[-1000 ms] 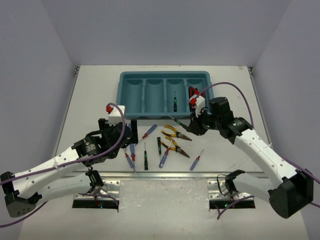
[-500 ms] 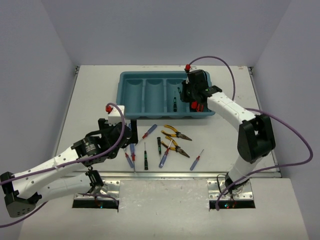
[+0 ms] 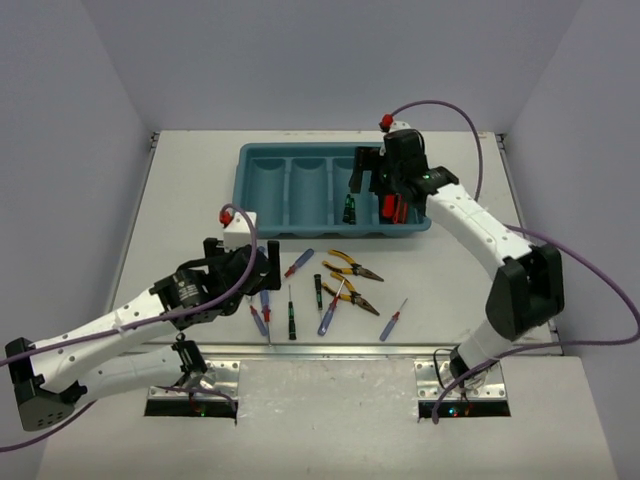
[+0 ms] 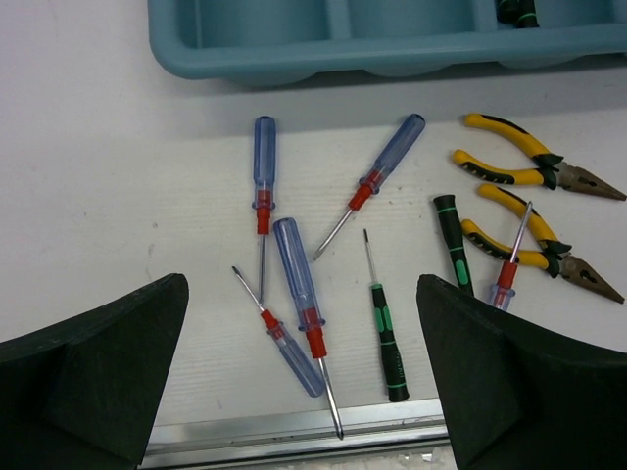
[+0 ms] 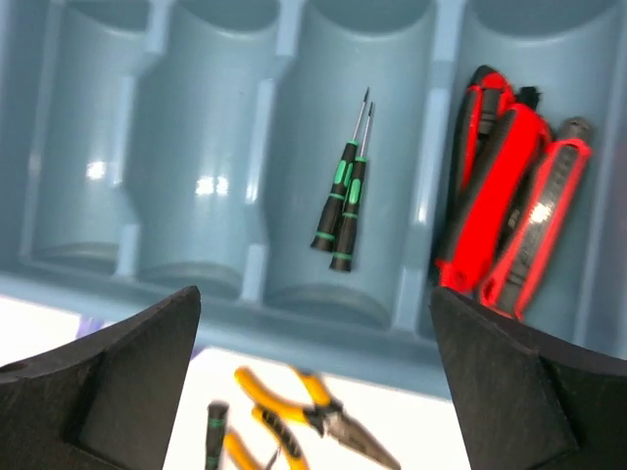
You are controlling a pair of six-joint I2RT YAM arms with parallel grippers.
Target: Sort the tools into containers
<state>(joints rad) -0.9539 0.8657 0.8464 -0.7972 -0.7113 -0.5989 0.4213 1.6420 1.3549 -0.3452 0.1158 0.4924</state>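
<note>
Teal-blue plastic forms the rectangular four-compartment tray at the far side of the white table in the top view. The right gripper hangs over the tray's right half, jaws spread apart and holding nothing. Under it, black-and-green-handled screwdrivers lie in the third compartment from the left, and red-and-black utility knives lie in the fourth. The left gripper hangs high over the table just in front of the tray, jaws wide apart and empty. Loose on the table between the tray and the arm bases lie blue-and-red-handled screwdrivers, two more black-and-green ones and two yellow-handled pliers.

In the left wrist view, the two black fingers stand at the frame's sides, well apart, with nothing clamped. Between and beyond them four blue-and-red-handled screwdrivers lie in a loose cluster, the nearest two overlapping. To their right lie a black-and-green screwdriver, then another, then the two pliers. A fifth blue-handled screwdriver's shaft lies across the nearer pliers. The tray's front wall runs along the top.

In the right wrist view, the fingers are spread wide above the tray. Two black-and-green-handled screwdrivers lie side by side, touching, in the third compartment. The utility knives are piled together in the fourth. Blurred pliers show on the table below the tray's front wall.
</note>
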